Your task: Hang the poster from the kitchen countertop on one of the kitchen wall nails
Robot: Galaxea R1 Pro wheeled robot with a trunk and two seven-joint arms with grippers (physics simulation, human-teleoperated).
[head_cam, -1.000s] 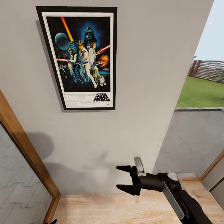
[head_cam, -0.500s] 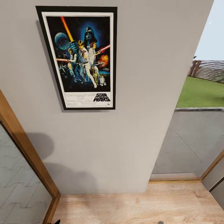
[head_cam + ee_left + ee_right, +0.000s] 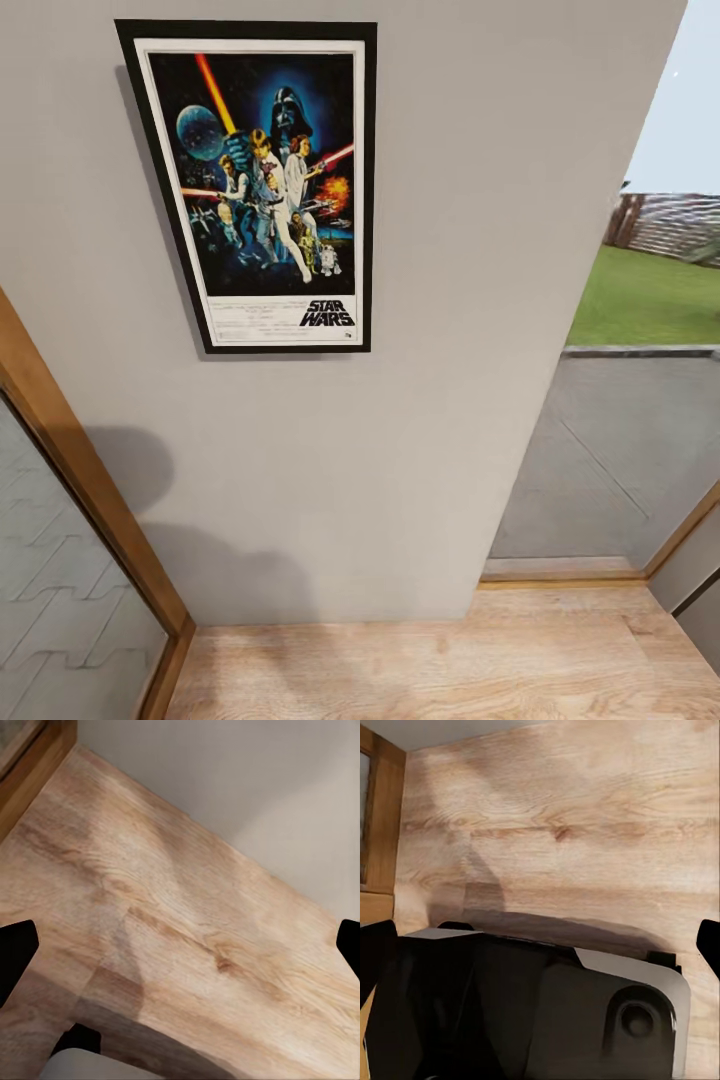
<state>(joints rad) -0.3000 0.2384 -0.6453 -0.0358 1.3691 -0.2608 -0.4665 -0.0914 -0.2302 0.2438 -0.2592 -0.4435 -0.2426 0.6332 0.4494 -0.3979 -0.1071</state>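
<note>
The poster [image 3: 262,185], black-framed with a white border and the STAR WARS logo at its bottom, hangs flat and upright on the grey wall [image 3: 420,420] in the head view, with no gripper touching it. In the left wrist view my left gripper [image 3: 180,949] is open over the wood floor [image 3: 187,915], its black fingertips [image 3: 15,952] far apart with nothing between them. In the right wrist view my right gripper [image 3: 540,945] is also open and empty, pointing down over my black base [image 3: 525,1012]. The kitchen countertop is out of view.
A wood-framed glass door [image 3: 70,560] stands at the left of the wall. At the right, a glass opening [image 3: 620,440] looks out onto grass and a fence. Light wood floor [image 3: 420,670] runs along the foot of the wall.
My right arm, which was raised with its open gripper near the foot of the wall, has dropped out of the head view. The poster has stayed on the wall.
</note>
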